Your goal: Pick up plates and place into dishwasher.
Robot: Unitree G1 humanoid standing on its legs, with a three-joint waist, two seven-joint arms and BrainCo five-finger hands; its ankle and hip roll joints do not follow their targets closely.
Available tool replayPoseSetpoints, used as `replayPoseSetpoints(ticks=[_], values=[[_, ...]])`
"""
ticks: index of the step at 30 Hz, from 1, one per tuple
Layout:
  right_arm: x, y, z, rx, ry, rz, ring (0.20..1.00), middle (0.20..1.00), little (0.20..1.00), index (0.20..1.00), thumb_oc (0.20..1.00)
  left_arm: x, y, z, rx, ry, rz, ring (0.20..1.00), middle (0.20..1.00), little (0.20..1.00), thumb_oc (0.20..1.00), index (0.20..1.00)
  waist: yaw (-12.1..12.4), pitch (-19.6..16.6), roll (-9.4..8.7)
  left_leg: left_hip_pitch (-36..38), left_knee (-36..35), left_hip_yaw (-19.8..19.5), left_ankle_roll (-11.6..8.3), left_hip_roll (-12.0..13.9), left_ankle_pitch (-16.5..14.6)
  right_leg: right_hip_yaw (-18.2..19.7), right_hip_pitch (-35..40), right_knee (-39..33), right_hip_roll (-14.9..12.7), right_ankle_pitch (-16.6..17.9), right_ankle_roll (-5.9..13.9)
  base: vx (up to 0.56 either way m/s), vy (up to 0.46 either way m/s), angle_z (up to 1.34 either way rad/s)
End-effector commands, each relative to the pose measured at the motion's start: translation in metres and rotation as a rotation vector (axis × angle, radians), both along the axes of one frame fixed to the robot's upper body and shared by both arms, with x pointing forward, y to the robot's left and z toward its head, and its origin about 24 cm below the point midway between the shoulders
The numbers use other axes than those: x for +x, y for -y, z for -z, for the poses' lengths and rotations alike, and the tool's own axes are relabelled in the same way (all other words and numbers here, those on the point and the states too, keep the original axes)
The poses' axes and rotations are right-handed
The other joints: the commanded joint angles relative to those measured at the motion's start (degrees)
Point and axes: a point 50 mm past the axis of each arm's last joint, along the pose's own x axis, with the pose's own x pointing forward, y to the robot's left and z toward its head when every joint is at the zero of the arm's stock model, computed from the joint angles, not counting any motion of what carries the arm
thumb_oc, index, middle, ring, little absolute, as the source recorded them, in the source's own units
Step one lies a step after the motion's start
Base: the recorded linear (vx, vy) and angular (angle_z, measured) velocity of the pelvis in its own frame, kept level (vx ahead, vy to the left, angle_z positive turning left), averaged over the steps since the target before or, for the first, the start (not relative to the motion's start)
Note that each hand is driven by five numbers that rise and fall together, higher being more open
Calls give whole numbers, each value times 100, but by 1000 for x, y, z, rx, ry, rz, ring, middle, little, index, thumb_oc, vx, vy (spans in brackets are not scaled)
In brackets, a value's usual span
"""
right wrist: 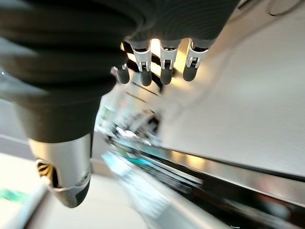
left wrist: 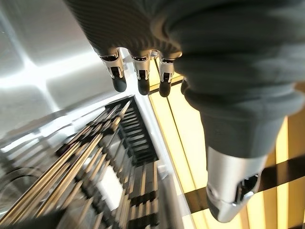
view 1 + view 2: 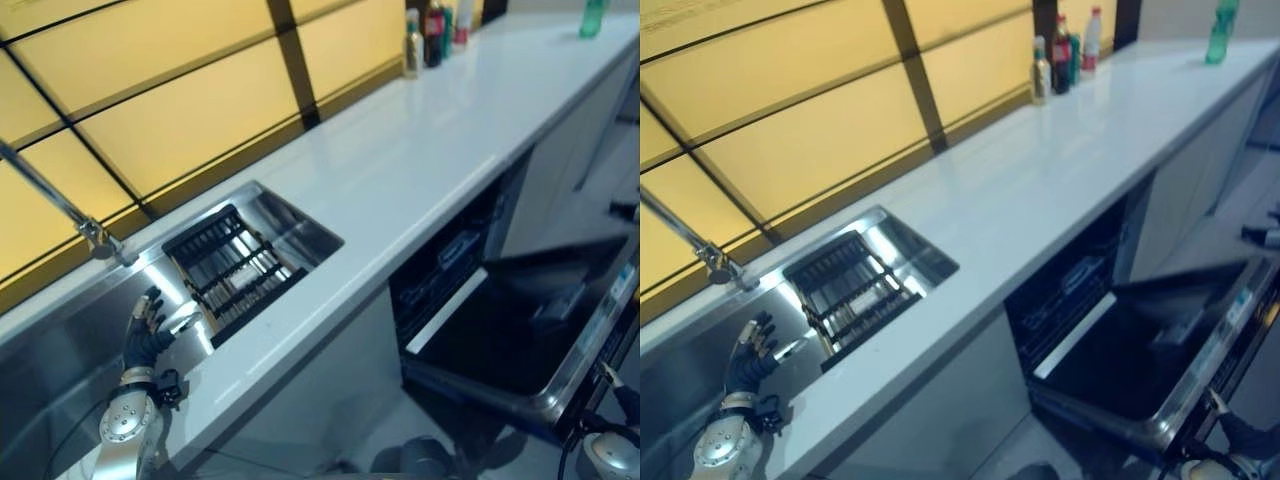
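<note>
No plate can be made out with certainty; any would lie in the black dish rack (image 3: pixel 236 268) set in the sink (image 3: pixel 60 340). The left hand (image 3: pixel 146 330) hovers beside the rack, fingers (image 2: pixel 138 78) relaxed, empty. The right hand (image 1: pixel 157 62) — also slack, empty — hangs low. The dishwasher (image 3: pixel 520 330) stands open; loading appears not yet begun.
</note>
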Motion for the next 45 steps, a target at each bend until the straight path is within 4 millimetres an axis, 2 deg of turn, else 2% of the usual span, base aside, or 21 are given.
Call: replayPoseSetpoints(ticks=[1, 4, 6, 9, 10, 11, 13, 16, 20, 23, 24, 28, 31, 32, 36, 40, 45], values=[[6, 11, -8, -7, 79, 3, 1000, 1000, 1000, 1000, 1000, 11, 2, -10, -49, 112, -73, 1000, 1000, 1000, 1000, 1000, -218, 161, 317, -777, 1508, -207, 121, -117, -1138, 23, -733, -1063, -353, 1943, 75, -39, 166, -21], [22, 19, -8, 86, 182, 65, 1000, 1000, 1000, 1000, 1000, 22, 14, -8, -100, 126, -83, 1000, 1000, 1000, 1000, 1000, -232, 428, 673, -1165, 1697, -63, 84, -143, -1091, 87, -1017, -1062, -514, 1900, 64, -117, 102, -30], [41, 21, -10, 166, 296, 108, 1000, 1000, 1000, 1000, 1000, 34, 23, -14, -119, 165, -70, 1000, 1000, 1000, 1000, 1000, -201, 688, 925, -1537, 1840, 6, 40, -157, -1034, 83, -1278, -1056, -622, 1814, 48, -212, 67, -52], [68, 21, -23, 232, 441, 123, 1000, 1000, 1000, 1000, 1000, 42, 33, -20, -149, 206, -46, 1000, 1000, 1000, 1000, 1000, -121, 995, 1253, -1900, 1881, 42, -32, -204, -919, 67, -1558, -1031, -686, 1716, 32, -137, 6, -13], [73, 20, -26, 239, 464, 115, 1000, 1000, 1000, 1000, 1000, 42, 35, -20, -153, 209, -41, 1000, 1000, 1000, 1000, 1000, -99, 1035, 1301, -1945, 1883, 40, -43, -212, -902, 62, -1591, -1024, -691, 1695, 28, -43, -37, 11], [89, 16, -35, 260, 524, 78, 1000, 1000, 1000, 1000, 1000, 43, 40, -21, -168, 211, -20, 1000, 1000, 1000, 1000, 1000, -23, 1148, 1422, -2082, 1919, 26, -73, -235, -865, 44, -1684, -1001, -704, 1630, 4, 2, -55, 6], [108, 8, -46, 298, 591, -13, 1000, 1000, 1000, 1000, 1000, 42, 45, -24, -178, 215, 7, 1000, 1000, 1000, 1000, 1000, 75, 1237, 1527, -2221, 1949, -15, -94, -262, -834, 31, -1782, -973, -698, 1557, -27, 10, -94, -5], [141, -12, -74, 334, 682, -282, 1000, 1000, 1000, 1000, 1000, 41, 51, -31, -184, 232, 52, 1000, 1000, 1000, 1000, 1000, 219, 1375, 1608, -2482, 2017, -129, -134, -293, -781, 35, -1975, -865, -645, 1415, -69, -11, -136, -22], [172, -49, -119, 345, 826, -697, 1000, 1000, 1000, 1000, 1000, 41, 52, -40, -172, 276, 69, 1000, 1000, 1000, 1000, 1000, 382, 1562, 1560, -2939, 2091, -201, -190, -225, -685, -55, -2358, -779, -567, 1281, -96, -64, -211, 10], [185, -70, -142, 343, 898, -912, 1000, 1000, 1000, 1000, 1000, 42, 50, -42, -164, 291, 67, 1000, 1000, 1000, 1000, 1000, 466, 1636, 1485, -3187, 2132, -251, -233, -162, -627, -179, -2580, -751, -510, 1216, -93, -9, -214, 8], [188, -79, -150, 340, 923, -980, 1000, 1000, 1000, 1000, 1000, 42, 49, -43, -159, 296, 68, 1000, 1000, 1000, 1000, 1000, 522, 1635, 1469, -3186, 2123, -341, -281, -140, -701, -246, -2579, -718, -478, 1040, -68, 60, -213, 12], [199, -114, -177, 349, 970, -1218, 1000, 1000, 1000, 1000, 1000, 46, 44, -49, -150, 314, 60, 1000, 1000, 1000, 1000, 1000, 659, 1636, 1350, -3450, 2065, -475, -332, -52, -566, -411, -2829, -688, -353, 973, -81, 11, -187, 16], [204, -134, -192, 337, 965, -1342, 1000, 1000, 1000, 1000, 1000, 49, 41, -55, -137, 325, 65, 1000, 1000, 1000, 1000, 1000, 774, 1636, 1269, -3570, 1989, -582, -377, -1, -449, -521, -2926, -682, -273, 966, -116, -39, -158, 8], [206, -141, -199, 324, 960, -1388, 1000, 1000, 1000, 1000, 1000, 51, 41, -58, -134, 332, 65, 1000, 1000, 1000, 1000, 1000, 808, 1636, 1226, -3701, 1948, -574, -360, 10, -298, -563, -3036, -745, -260, 1134, -159, -98, -150, 3], [209, -166, -216, 293, 950, -1535, 1000, 1000, 1000, 1000, 1000, 54, 38, -63, -123, 338, 70, 1000, 1000, 1000, 1000, 1000, 962, 1636, 1085, -3736, 1827, -714, -398, 63, -180, -688, -3018, -849, -159, 1189, -205, -43, -123, 16], [204, -189, -228, 270, 945, -1727, 1000, 1000, 1000, 1000, 1000, 55, 35, -68, -110, 348, 81, 1000, 1000, 1000, 1000, 1000, 1077, 1636, 937, -3656, 1699, -830, -422, 98, -81, -825, -2864, -963, -92, 1236, -227, -35, -91, 19], [184, -231, -229, 216, 890, -2087, 1000, 1000, 1000, 1000, 1000, 61, 24, -78, -80, 363, 74, 1000, 1000, 1000, 1000, 1000, 1146, 1636, 563, -3290, 1640, -922, -416, 200, -107, -1020, -2344, -1107, -48, 1260, -217, -41, -80, 11]])
